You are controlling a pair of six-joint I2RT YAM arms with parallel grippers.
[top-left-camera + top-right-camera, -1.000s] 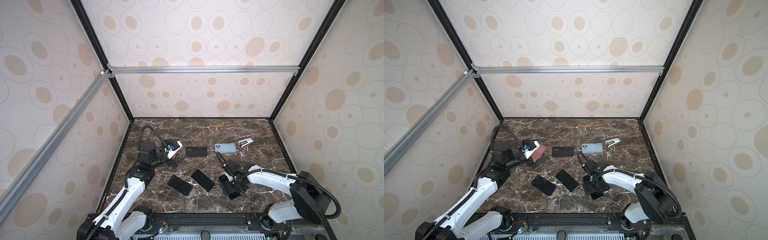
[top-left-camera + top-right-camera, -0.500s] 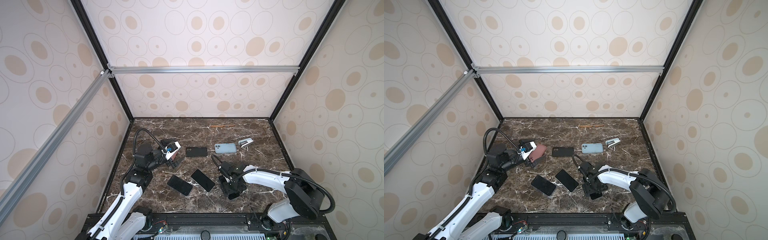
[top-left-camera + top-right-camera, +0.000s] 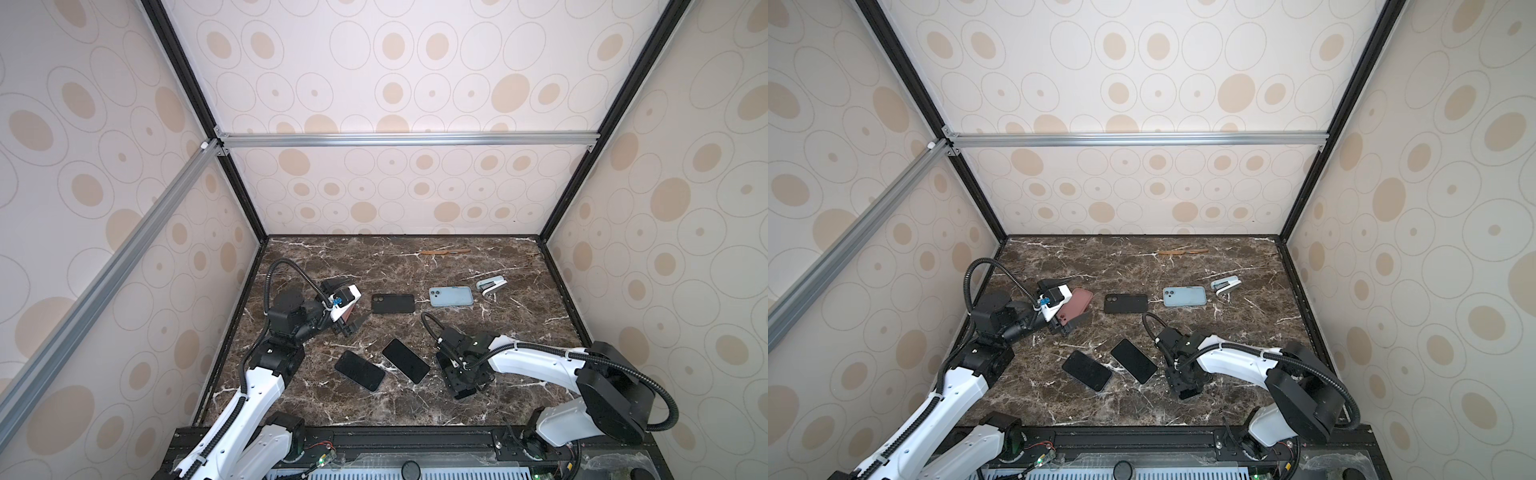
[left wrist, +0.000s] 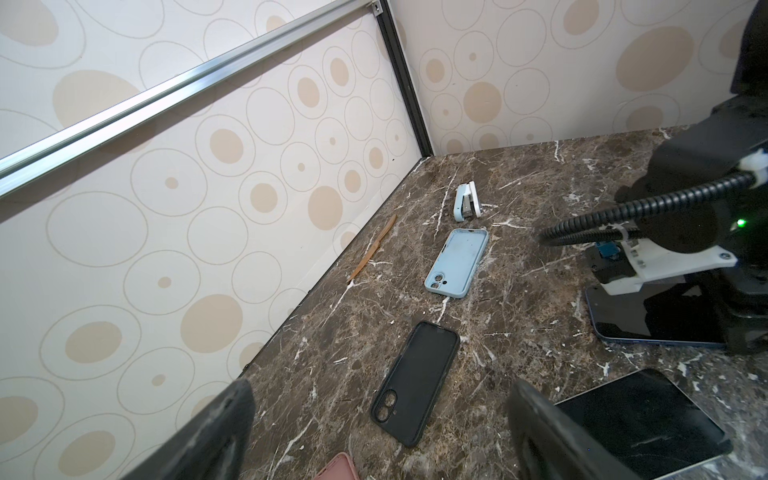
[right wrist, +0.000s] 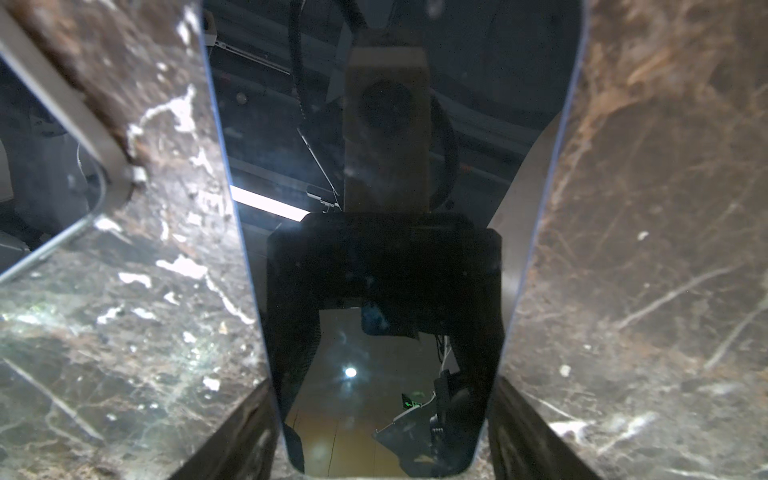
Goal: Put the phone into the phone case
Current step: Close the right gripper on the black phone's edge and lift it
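1. Right gripper [image 5: 384, 415] is down on the marble table [image 3: 519, 316], near its front edge. Its jaws sit astride a dark phone [image 5: 386, 166] lying screen up, one finger at each long edge. Whether they pinch it, I cannot tell.
2. Left gripper [image 3: 1072, 326], jaws wide apart and empty, hangs over the pink case [image 3: 1077, 305].
3. Black case [image 3: 392, 303] and blue case [image 3: 451, 296] lie open side up, further back.

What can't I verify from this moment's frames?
- Pink case: partly covered by the left gripper in both top views, cut by the frame edge in left wrist view.
- Phone under right gripper: mostly covered by it in both top views; right wrist view leaves finger contact unclear.
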